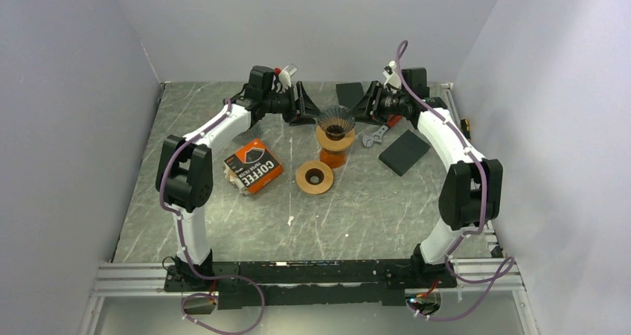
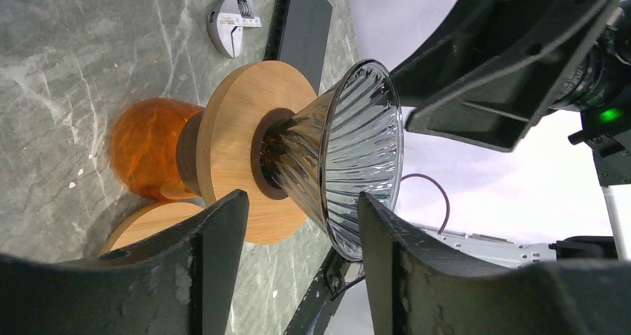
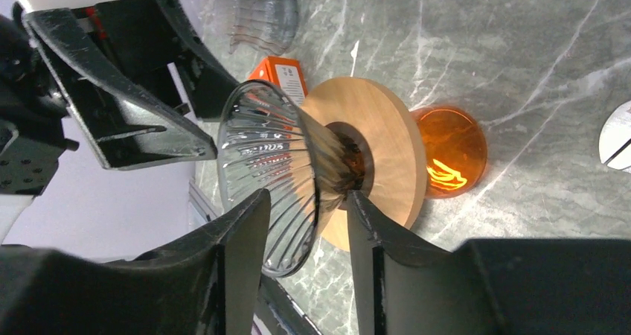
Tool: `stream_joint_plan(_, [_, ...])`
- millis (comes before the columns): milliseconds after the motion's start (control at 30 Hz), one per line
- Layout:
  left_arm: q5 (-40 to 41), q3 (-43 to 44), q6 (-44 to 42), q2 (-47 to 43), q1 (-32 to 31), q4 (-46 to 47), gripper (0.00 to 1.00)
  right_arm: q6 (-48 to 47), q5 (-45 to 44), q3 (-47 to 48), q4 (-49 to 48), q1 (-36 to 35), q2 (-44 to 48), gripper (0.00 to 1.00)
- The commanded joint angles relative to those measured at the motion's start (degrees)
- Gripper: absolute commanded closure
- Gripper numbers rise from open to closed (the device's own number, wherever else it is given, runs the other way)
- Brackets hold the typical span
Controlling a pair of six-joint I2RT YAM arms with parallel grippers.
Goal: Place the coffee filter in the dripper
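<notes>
The dripper (image 1: 335,121) is a ribbed glass cone in a wooden collar (image 2: 234,145), standing on an orange glass base (image 1: 332,158) mid-table. My left gripper (image 1: 308,106) and right gripper (image 1: 364,103) flank its rim from either side, both open and holding nothing. In the left wrist view the dripper (image 2: 350,145) lies just beyond the left gripper (image 2: 298,208). In the right wrist view the dripper (image 3: 271,156) sits past the right gripper (image 3: 306,201). A clear ribbed glass object (image 3: 257,11) lies on the table beyond the orange filter box (image 1: 253,166). No paper filter sits inside the cone.
A second wooden ring (image 1: 314,177) lies in front of the dripper. A wrench (image 1: 374,135) and a black pad (image 1: 404,152) lie to the right, another black pad (image 1: 350,93) at the back. Walls close the table on three sides.
</notes>
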State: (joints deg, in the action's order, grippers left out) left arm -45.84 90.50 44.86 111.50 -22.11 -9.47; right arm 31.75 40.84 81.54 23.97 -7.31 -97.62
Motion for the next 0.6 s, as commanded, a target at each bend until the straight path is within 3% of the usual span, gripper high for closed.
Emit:
stream_joint_plan(0, [0.6,1.1,-1.9,-4.9,-0.3,2.7,0.35,0.2,-0.6,0.7,-1.5,0.3,5.6,0.51])
stream_joint_plan(300, [12.3,0.6,-18.7,-16.4,0.6,-9.0,0.25,-2.6,-6.1,0.1,-0.9,0.3,11.7,0.35])
stream_joint_plan(567, [27.4,-6.5,-26.9,-24.6,2.3,-21.1,0.21,-3.1,-7.7,-2.3,-3.6,0.3,15.9,0.32])
